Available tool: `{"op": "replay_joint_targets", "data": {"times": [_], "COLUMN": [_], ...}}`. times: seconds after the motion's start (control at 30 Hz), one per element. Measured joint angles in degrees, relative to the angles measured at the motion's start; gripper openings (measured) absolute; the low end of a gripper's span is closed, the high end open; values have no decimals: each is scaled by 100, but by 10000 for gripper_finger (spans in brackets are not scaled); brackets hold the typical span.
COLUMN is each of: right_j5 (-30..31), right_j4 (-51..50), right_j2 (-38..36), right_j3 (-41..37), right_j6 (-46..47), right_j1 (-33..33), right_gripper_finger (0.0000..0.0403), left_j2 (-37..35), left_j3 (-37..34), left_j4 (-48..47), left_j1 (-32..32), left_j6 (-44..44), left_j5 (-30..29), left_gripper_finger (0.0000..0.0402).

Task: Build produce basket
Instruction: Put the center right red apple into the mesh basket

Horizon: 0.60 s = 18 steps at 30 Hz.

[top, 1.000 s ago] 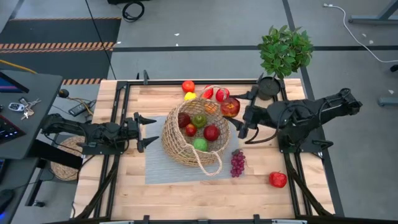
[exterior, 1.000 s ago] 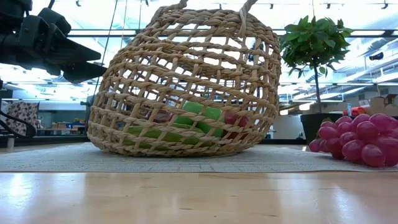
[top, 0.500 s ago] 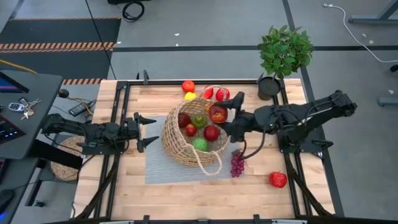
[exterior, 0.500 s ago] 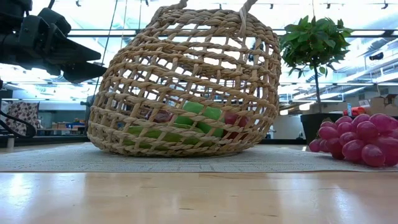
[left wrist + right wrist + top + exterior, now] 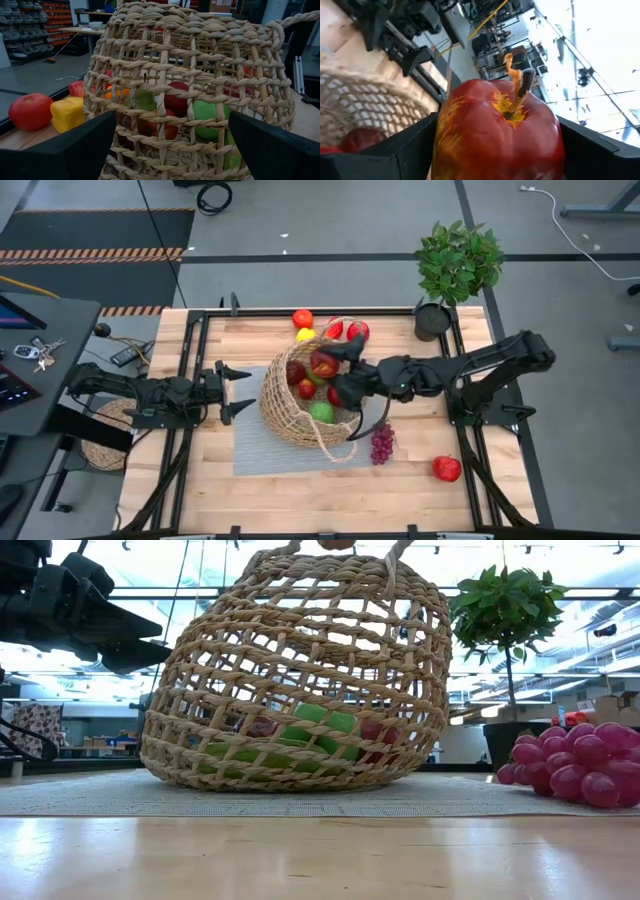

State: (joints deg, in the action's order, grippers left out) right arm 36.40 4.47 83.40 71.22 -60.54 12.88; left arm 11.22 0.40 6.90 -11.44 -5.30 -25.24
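Note:
The wicker basket (image 5: 300, 412) sits on a grey mat (image 5: 255, 448) at the table's middle, with several pieces of produce inside, among them a green apple (image 5: 321, 412) and red fruit (image 5: 296, 371). My right gripper (image 5: 330, 372) reaches over the basket's opening, shut on a red apple (image 5: 323, 364) that fills the right wrist view (image 5: 500, 130). My left gripper (image 5: 236, 390) stands open just left of the basket, its fingers (image 5: 65, 150) facing the woven wall (image 5: 200, 90). Purple grapes (image 5: 382, 442) lie on the table right of the basket. My right gripper pinches the red apple by its two opposite sides (image 5: 445, 135) between the two fingers. The fingers (image 5: 395, 155) come about level from the table's right. The apple is lifted clear above the basket's opening, and its stem (image 5: 520, 92) faces the wrist camera.
A tomato (image 5: 302, 318), a yellow bell pepper and red pieces (image 5: 357, 330) lie behind the basket. Another red piece (image 5: 446, 468) lies near right. A potted plant (image 5: 458, 265) stands far right. A round woven mat (image 5: 105, 438) is off the table's left edge.
My right gripper has carried the red apple toward the table's left, from beside the basket's right rim to above its opening, sinking a little and rolling about its own axis. The basket and the fruit in it have kept still.

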Motion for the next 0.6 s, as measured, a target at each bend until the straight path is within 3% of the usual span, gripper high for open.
{"op": "replay_joint_targets", "data": {"times": [0.3,0.6], "right_j5": [344,161], "right_j4": [391,493], "right_j2": [91,94], "right_j3": [0,0], "right_j6": [-514,-100], "right_j1": [128,109], "right_gripper_finger": [351,351], "left_j2": [0,0], "left_j3": [0,0], "left_j4": [7,-2], "left_j1": [-2,-2], "left_j6": [0,0], "left_j5": [0,1], "left_gripper_finger": [394,394]}}
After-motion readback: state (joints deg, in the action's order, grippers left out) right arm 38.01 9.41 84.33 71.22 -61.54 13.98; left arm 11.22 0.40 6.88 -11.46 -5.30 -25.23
